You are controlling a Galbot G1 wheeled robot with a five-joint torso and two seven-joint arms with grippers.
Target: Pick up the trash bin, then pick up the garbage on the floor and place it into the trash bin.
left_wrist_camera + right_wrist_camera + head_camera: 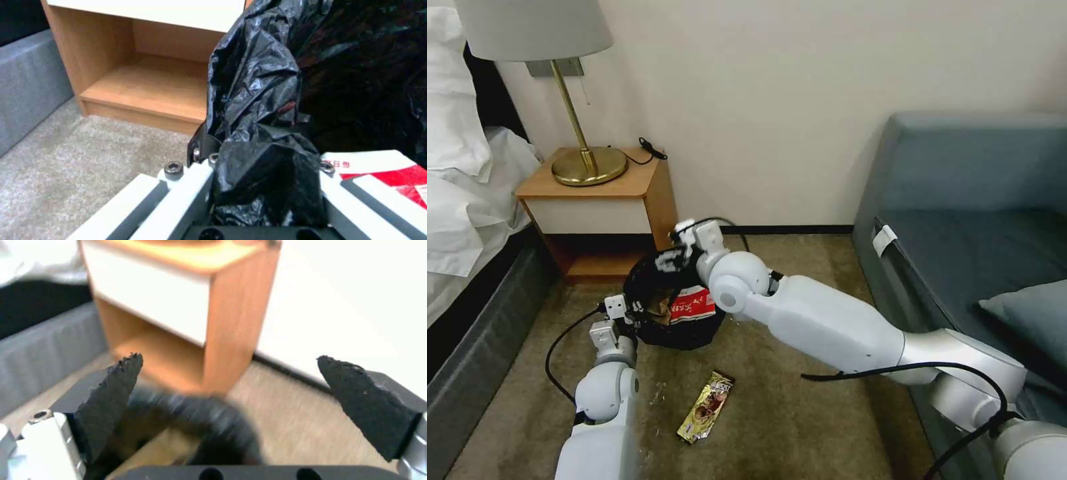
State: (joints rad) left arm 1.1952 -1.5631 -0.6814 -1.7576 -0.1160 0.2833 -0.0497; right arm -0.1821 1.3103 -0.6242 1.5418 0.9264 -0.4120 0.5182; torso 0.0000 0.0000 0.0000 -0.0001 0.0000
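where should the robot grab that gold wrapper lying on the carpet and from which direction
Probably from straight above, pinching the gold wrapper across its narrow width near the middle. It lies flat on the carpet, long and thin, with open floor all round.

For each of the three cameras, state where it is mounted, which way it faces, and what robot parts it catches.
Head: high, looking down at carpet, both arms, trash bin, gold-brown wrapper.
Left wrist: behind the left end effector, clamped on the bin's black liner; red-and-white packet inside.
Right wrist: behind the open right end effector, over the bin.
All share the nightstand.
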